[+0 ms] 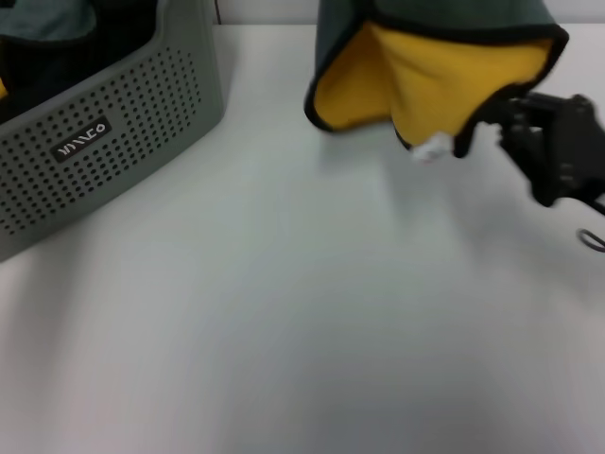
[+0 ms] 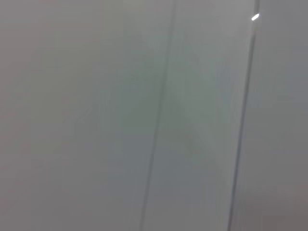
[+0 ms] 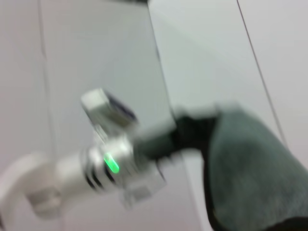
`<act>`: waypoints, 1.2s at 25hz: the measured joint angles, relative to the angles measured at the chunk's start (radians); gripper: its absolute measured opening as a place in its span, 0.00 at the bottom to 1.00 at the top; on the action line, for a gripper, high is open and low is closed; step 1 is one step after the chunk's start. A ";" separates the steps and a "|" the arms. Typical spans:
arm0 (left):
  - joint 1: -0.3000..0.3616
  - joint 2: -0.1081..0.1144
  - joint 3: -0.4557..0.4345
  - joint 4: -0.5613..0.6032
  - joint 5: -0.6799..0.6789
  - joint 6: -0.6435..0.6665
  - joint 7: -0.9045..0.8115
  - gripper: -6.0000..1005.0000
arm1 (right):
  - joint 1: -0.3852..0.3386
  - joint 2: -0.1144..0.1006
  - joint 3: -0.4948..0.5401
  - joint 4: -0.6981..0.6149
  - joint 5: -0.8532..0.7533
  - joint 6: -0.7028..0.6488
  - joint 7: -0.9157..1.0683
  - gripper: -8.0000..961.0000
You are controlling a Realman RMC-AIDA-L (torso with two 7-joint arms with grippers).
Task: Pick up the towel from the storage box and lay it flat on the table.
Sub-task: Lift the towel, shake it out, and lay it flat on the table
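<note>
Broadly, the white table (image 1: 284,312) fills most of the head view, with the grey storage box (image 1: 113,142) on its far left. Well apart from it, at the top, right of centre, the towel (image 1: 425,85) hangs folded, yellow face showing under grey. At its lower edge, the right gripper (image 1: 487,121) is clamped on it.

One towel (image 1: 430,90) is showing at about one o'clock in the head view — yellow face, grey reverse, black piping, with one small white label (image 1: 433,147) hanging at its lower edge. One storage box (image 1: 113,132) is sitting at ten o'clock, carrying one black logo plate (image 1: 80,139). One table (image 1: 284,322) is lying under everything. One gripper (image 1: 492,118) is showing — at three o'clock.
</note>
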 joint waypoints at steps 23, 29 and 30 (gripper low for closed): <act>0.101 0.000 -0.053 -0.217 0.132 0.057 0.121 0.49 | 0.022 -0.107 0.169 -0.013 0.005 -0.347 0.343 0.02; 0.161 0.002 -0.143 -0.216 0.010 0.122 0.211 0.53 | 0.019 -0.171 0.234 -0.008 -0.001 -0.331 0.379 0.03; 0.164 0.002 -0.155 -0.219 -0.004 0.137 0.219 0.53 | 0.024 -0.188 0.232 -0.010 -0.001 -0.319 0.389 0.03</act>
